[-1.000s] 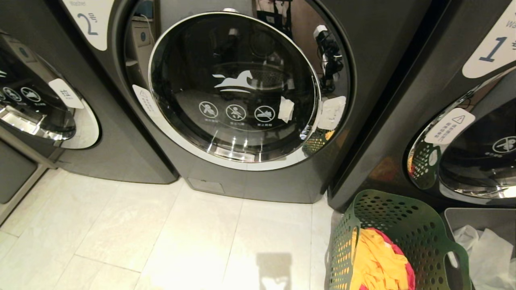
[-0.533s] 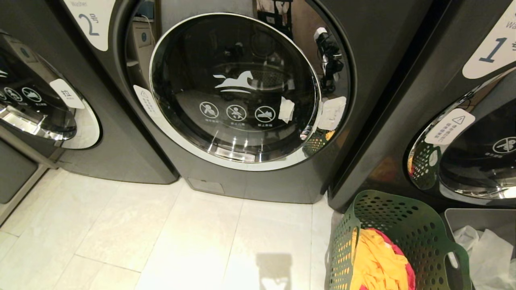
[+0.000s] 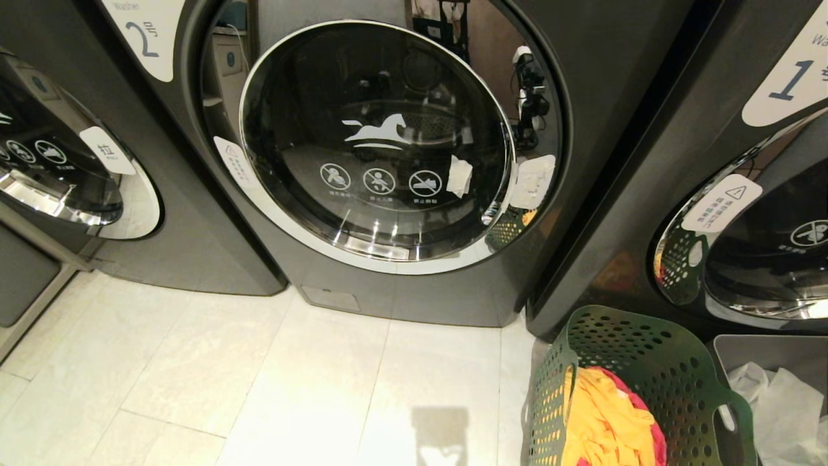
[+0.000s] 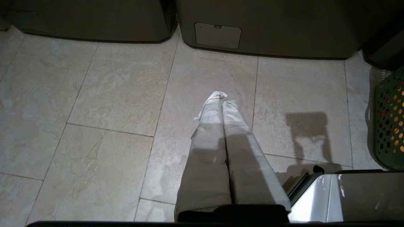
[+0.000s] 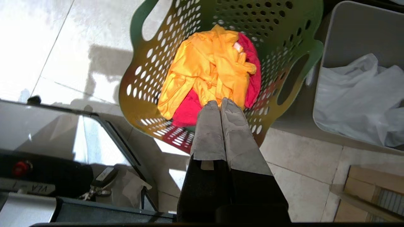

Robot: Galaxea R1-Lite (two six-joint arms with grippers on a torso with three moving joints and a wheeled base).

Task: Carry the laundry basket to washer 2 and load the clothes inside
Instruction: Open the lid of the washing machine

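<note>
Washer 2 [image 3: 401,285], dark grey with a blue "2" label, stands ahead with its round chrome-rimmed glass door [image 3: 378,139] closed. The dark green laundry basket [image 3: 647,362] sits on the floor at the lower right; its edge [image 4: 389,119] also shows in the left wrist view. Inside lie the clothes, a yellow garment [image 5: 205,69] over a pink-red one [image 5: 187,112]. My right gripper [image 5: 220,102] hangs shut and empty over the basket's near side. My left gripper [image 4: 222,100] is shut and empty above the bare tiles in front of washer 2. Neither arm shows in the head view.
The washer labelled "1" [image 3: 744,194] stands right of washer 2, behind the basket. A grey bin [image 5: 356,34] with white bag-like material [image 5: 356,101] sits beside the basket. Another machine [image 3: 71,181] is at the left. My base's edge [image 4: 347,195] is near the basket.
The reflection of an arm in washer 2's door surround has shifted slightly. The washers, the basket and the floor keep their places in the head view.
</note>
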